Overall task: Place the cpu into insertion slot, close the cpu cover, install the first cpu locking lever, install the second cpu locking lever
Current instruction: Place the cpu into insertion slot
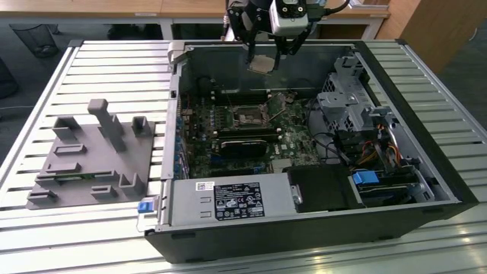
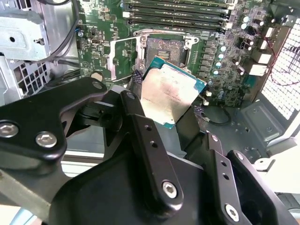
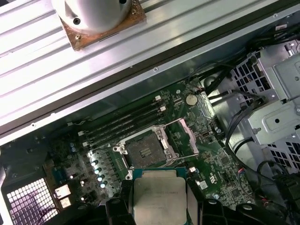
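while the square insertion slot (image 2: pixel 162 48) gapes, the gripper (image 2: pixel 165 106) clasps the silvery cpu (image 2: pixel 171 91)

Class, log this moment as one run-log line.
gripper: shut on cpu | cpu: not yet seated | insertion slot: empty | cpu cover: open
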Robot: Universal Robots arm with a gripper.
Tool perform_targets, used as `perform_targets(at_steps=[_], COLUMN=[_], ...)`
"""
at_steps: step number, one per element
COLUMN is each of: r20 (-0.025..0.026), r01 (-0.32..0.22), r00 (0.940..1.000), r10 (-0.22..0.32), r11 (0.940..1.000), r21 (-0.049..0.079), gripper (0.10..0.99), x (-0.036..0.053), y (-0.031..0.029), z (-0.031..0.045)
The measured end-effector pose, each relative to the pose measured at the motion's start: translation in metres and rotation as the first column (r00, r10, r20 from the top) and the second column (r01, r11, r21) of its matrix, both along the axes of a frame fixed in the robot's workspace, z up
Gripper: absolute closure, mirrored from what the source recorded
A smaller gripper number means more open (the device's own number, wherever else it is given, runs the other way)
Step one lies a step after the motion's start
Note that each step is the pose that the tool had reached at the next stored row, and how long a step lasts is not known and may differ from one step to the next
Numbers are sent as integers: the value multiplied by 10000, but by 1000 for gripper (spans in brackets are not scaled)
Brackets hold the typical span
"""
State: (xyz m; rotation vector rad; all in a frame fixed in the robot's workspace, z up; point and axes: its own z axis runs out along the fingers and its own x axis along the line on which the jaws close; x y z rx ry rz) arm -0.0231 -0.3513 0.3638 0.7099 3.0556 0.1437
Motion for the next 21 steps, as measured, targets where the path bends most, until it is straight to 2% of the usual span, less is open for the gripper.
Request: perform_targets(at_steps=[21], r20=[0], r01=[755], r00=[9971], r10=[-755], r11=[9971], r21=[0], gripper=[541], x=[0], y=[0], z=[-2])
